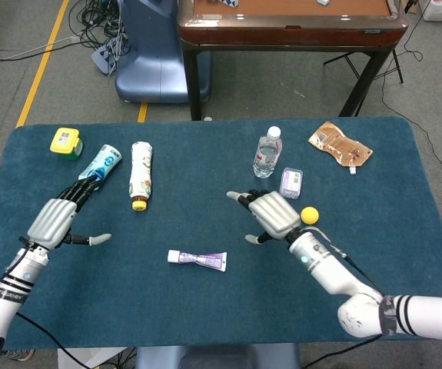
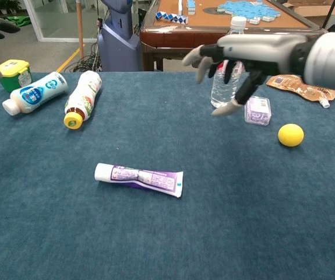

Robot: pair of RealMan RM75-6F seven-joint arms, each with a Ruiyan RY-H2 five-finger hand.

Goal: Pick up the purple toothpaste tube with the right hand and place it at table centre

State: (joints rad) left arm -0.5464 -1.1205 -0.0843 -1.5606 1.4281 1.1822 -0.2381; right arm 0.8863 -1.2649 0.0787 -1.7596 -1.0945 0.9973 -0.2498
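Now flat purple toothpaste tube (image 2: 139, 179), napped blue table (image 2: 243, 221)

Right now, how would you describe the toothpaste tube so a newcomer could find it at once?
Start with the blue table and look to the near middle of it, well in front of the upright water bottle. There the toothpaste tube lies flat by itself, its white cap pointing toward the left hand. It is the only purple-and-white tube; the two bottles lying down are far off to the left.
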